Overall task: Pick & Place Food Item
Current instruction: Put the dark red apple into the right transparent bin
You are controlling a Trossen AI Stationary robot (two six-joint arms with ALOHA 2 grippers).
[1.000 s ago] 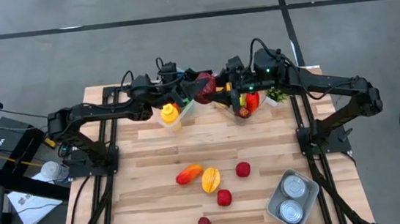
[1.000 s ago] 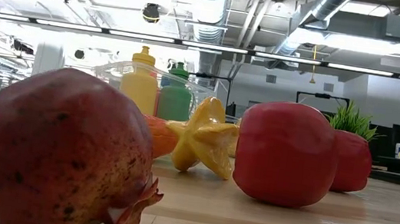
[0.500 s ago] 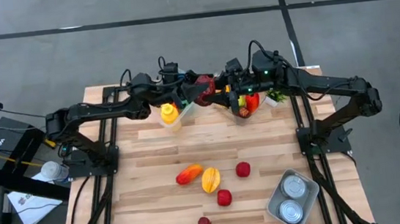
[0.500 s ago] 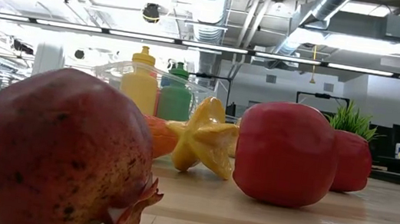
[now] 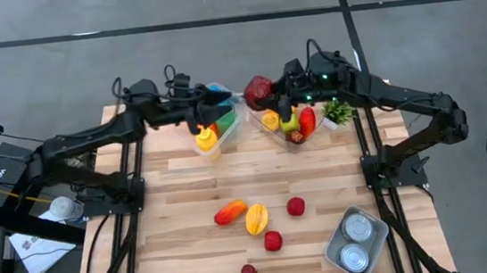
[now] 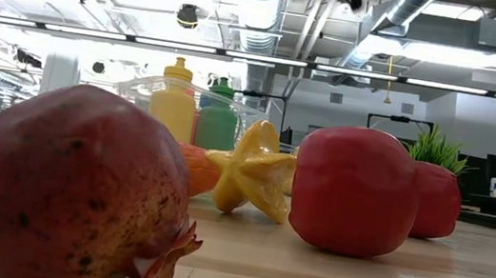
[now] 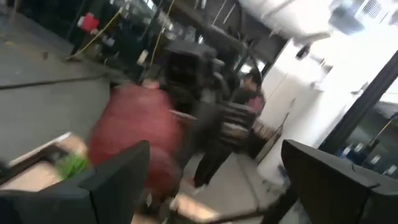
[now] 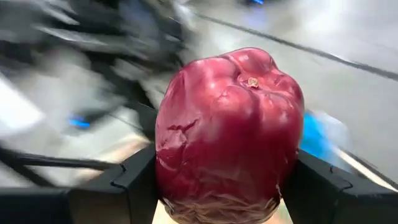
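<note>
— Where's the food item?

— Your dark red pepper (image 8: pixel 229 134) is clamped between the right gripper's (image 5: pixel 268 94) fingers, up above the far edge of the table (image 5: pixel 186 196), beside the clear bin of fruit (image 5: pixel 289 125).

— And the left side?

— Your left gripper (image 5: pixel 208 115) hangs over the other clear bin (image 5: pixel 221 125) with the yellow bottle (image 5: pixel 206 138), fingers spread wide, holding nothing.

— Anything nearer you?

— A starfruit (image 5: pixel 257 218), an orange-red fruit (image 5: pixel 229 212), three red fruits mid-table, and a tray of cans (image 5: pixel 356 242) at the right corner.
</note>
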